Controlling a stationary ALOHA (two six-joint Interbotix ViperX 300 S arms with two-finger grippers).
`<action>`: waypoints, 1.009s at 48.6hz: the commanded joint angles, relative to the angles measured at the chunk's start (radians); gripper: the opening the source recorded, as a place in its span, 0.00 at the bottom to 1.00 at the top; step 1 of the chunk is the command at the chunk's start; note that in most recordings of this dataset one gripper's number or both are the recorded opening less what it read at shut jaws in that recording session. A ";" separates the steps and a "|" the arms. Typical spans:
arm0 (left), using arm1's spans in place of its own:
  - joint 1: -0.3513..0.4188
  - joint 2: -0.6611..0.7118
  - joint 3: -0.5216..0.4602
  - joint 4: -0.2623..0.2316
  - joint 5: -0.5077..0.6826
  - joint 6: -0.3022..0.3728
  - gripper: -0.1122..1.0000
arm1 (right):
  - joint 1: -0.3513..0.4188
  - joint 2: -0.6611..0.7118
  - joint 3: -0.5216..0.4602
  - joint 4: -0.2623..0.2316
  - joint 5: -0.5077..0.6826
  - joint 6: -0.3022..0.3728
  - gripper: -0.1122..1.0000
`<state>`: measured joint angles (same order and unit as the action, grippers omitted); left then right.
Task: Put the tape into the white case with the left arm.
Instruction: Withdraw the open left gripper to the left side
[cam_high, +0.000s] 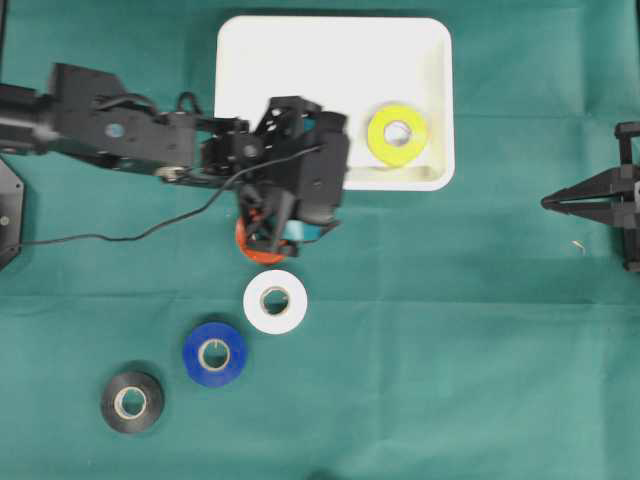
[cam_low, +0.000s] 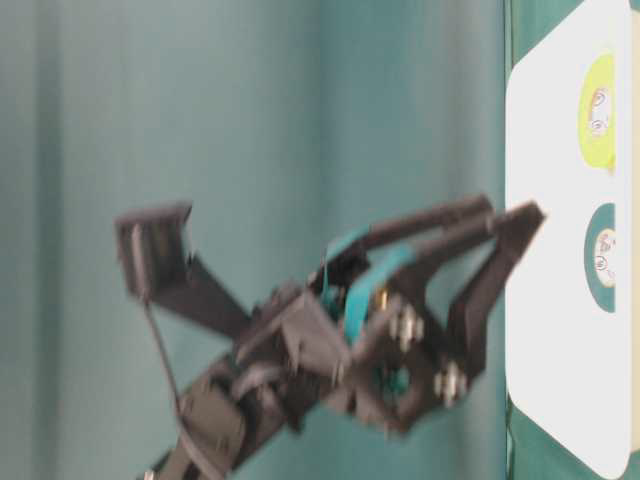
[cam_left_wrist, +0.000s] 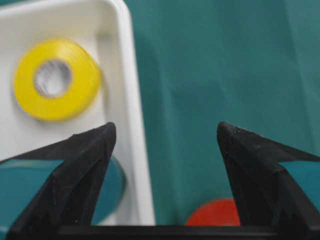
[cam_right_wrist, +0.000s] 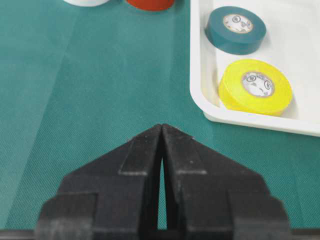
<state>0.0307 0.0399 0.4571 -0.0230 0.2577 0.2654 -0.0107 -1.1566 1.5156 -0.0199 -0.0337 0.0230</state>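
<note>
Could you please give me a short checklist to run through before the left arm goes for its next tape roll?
1. Left tool open and empty: ok, jaws wide apart, nothing between them.
2. White case has free floor: ok, only the yellow roll and the teal roll lie inside.
3. Red roll ready on the cloth: ok, lying flat just outside the case rim.
4. Left tool centred over the red roll: cannot tell, the arm hides most of it.
5. Right tool out of the way: ok, shut, at the far right.

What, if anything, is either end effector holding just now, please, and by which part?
Nothing is held. The left end effector is open and empty above the cloth; the right end effector is shut on nothing.
</note>
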 joint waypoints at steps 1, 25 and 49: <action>-0.011 -0.077 0.037 -0.003 -0.008 -0.002 0.83 | 0.000 0.006 -0.011 -0.002 -0.011 0.002 0.02; -0.017 -0.325 0.314 -0.003 -0.089 -0.057 0.83 | 0.000 0.006 -0.011 -0.002 -0.011 0.002 0.02; -0.029 -0.537 0.499 -0.006 -0.094 -0.058 0.82 | 0.000 0.006 -0.011 -0.002 -0.011 0.002 0.02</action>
<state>0.0061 -0.4602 0.9511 -0.0261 0.1703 0.2086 -0.0092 -1.1566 1.5156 -0.0199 -0.0337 0.0230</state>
